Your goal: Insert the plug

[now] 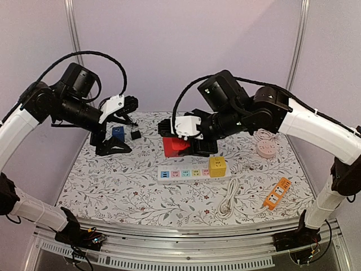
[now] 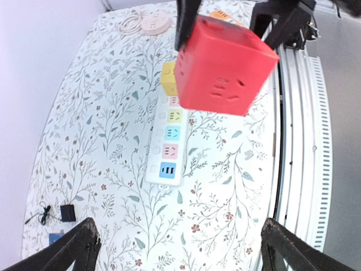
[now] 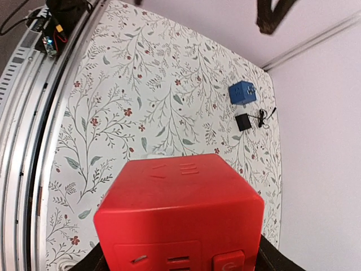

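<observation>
Back wall: pale lilac panel (image 1: 186,39), plain and matte, running across the far side.
Uprights: two silver metal posts (image 1: 71,25), one far left and one far right, framing that panel.
Side walls: lilac side panels (image 1: 28,39) of the same make, left and right.
Table cover: white cloth (image 1: 113,189) printed with grey-green sprigs and small red flowers, spread wall to wall.
Near edge: ribbed aluminium rail (image 1: 186,241) along the front.
Light: soft and even, with faint shadows on the cloth.

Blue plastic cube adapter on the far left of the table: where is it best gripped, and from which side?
Probably from above, closing on two opposite flat sides of the blue plastic cube adapter: it sits on the table, faces parallel, top free. Keep clear of the small black corded block lying beside it.
</observation>
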`<state>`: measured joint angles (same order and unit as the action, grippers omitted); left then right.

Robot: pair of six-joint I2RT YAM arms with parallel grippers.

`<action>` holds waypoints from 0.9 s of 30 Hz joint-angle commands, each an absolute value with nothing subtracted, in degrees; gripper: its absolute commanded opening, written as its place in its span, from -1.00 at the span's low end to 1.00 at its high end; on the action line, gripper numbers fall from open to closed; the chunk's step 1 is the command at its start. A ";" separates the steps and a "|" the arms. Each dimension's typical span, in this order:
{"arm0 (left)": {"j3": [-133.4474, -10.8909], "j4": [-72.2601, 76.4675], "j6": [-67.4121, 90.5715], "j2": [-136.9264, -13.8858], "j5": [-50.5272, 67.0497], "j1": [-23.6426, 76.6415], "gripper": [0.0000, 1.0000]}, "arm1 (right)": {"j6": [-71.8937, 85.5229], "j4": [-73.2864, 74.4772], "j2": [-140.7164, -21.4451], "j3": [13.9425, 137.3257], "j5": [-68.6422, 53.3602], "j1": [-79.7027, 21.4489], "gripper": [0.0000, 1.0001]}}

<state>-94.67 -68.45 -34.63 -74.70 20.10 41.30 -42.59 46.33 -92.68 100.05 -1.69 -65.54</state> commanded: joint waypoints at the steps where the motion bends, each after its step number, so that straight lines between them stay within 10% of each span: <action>1: -82.67 -61.00 -28.20 -67.81 16.56 36.53 0.99 | -33.55 58.27 -103.63 108.80 3.20 -61.81 -1.00; 27: -33.79 -28.02 -10.33 -39.33 14.54 21.91 0.99 | -39.40 64.29 -122.92 114.52 -7.17 -47.98 -1.00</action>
